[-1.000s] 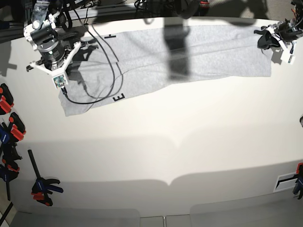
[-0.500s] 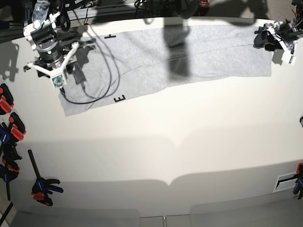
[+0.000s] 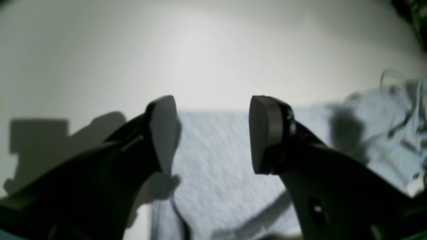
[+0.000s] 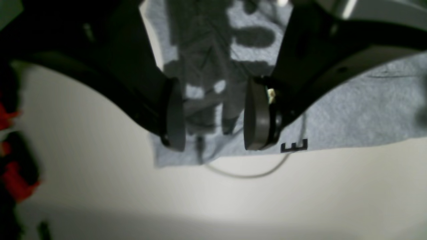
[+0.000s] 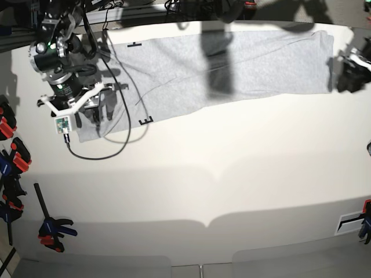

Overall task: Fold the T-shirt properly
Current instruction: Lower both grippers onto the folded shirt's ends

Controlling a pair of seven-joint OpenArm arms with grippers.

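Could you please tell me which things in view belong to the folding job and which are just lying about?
Job: T-shirt, left gripper, right gripper, both open above it.
Lying about: clamps at the table edge, loose cable.

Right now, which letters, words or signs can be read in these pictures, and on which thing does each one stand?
"E": black block letter at the near edge of the light grey cotton T-shirt, lying on its side in the right wrist view.
Black mark at its far edge: only a fragment, unreadable.
Nothing else legible.
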